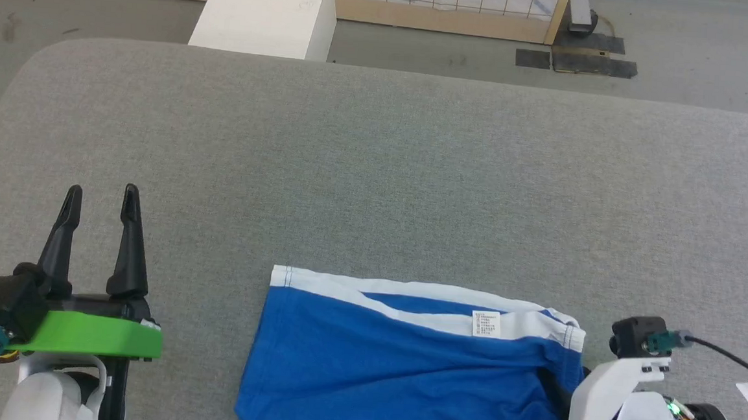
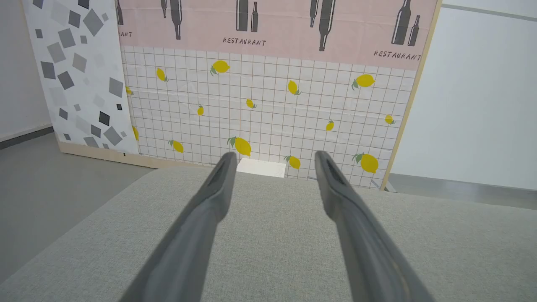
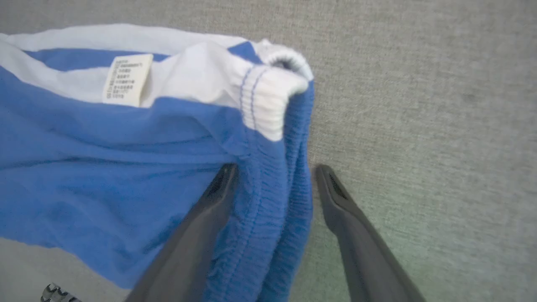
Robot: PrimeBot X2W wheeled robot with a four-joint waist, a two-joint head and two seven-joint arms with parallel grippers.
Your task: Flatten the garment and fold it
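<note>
The garment [image 1: 403, 374], bright blue shorts with white stripes, lies spread at the near edge of the grey table [image 1: 376, 171]. Its white label [image 1: 486, 324] faces up near its right end. In the right wrist view the gathered waistband [image 3: 272, 209] runs between the two fingers of my right gripper [image 3: 276, 167], which stands open astride it; the left finger [image 3: 197, 235] rests over the blue cloth [image 3: 105, 176]. In the head view the right arm's wrist [image 1: 629, 394] partly covers those fingers. My left gripper [image 1: 103, 188] is open over bare table, well left of the shorts, and it holds nothing [image 2: 275, 154].
A white box [image 1: 269, 9] stands beyond the table's far edge. Behind it is a tiled lemon-print panel [image 2: 272, 105] with a wooden base. Grey floor [image 1: 682, 47] surrounds the table. The table's rounded left corner [image 1: 25, 65] is well beyond my left arm.
</note>
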